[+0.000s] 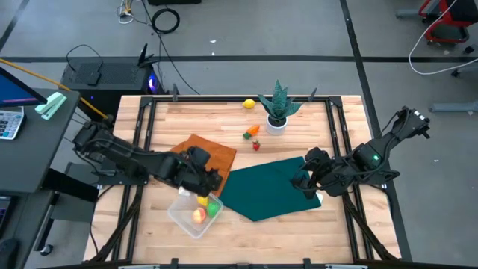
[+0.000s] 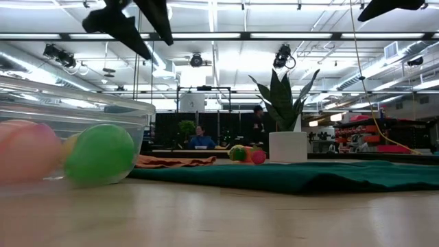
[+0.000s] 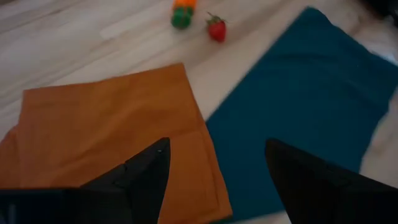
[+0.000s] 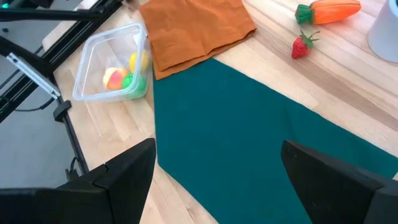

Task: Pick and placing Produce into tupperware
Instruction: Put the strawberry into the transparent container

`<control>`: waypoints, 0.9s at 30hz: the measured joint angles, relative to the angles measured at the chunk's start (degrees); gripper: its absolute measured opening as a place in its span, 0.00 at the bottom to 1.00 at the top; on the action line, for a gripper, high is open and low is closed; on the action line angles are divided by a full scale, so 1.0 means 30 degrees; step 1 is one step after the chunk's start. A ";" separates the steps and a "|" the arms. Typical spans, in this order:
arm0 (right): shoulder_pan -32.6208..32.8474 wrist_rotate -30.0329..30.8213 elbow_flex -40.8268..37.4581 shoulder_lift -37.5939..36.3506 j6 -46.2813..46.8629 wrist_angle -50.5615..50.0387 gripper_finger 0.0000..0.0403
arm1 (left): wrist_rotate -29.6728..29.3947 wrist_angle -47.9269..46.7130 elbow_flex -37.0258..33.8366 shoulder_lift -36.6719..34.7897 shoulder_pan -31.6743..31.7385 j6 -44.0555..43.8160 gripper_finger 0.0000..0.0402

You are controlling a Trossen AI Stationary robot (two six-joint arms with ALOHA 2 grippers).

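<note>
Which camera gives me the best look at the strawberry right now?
The right wrist view: the strawberry lies unobstructed on bare wood beside the carrot. The left wrist view shows it blurred, the high view as a small red speck, and the low view only partly, near the plant pot.

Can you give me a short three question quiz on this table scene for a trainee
1. True or false: the clear tub holds no produce.
2. Which lies on bare wood beside the strawberry? A carrot; B banana; C grapes.
3. Fill in: the left gripper hovers, fingers open, above the ___ cloth.

Key: 1 false, three pieces lie inside. 2 A. 3 orange.
</note>
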 joint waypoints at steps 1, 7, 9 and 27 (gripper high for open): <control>0.0000 0.0117 0.0000 0.0067 0.0081 0.0001 0.78 | 0.0028 -0.0007 0.0000 0.0028 0.0240 -0.0109 0.67; -0.0021 0.1273 0.0000 0.0641 -0.0280 0.0001 0.78 | 0.0153 -0.0005 0.0000 0.0037 0.1144 0.0248 0.65; -0.0141 0.1492 0.0000 0.0777 -0.0422 0.0001 0.78 | 0.0152 0.0070 0.0000 0.0040 0.1359 0.0320 0.65; -0.6179 -0.1306 0.0000 0.0703 -0.5394 0.0448 0.78 | 0.7047 0.6783 0.0000 0.0043 0.8335 1.0785 0.63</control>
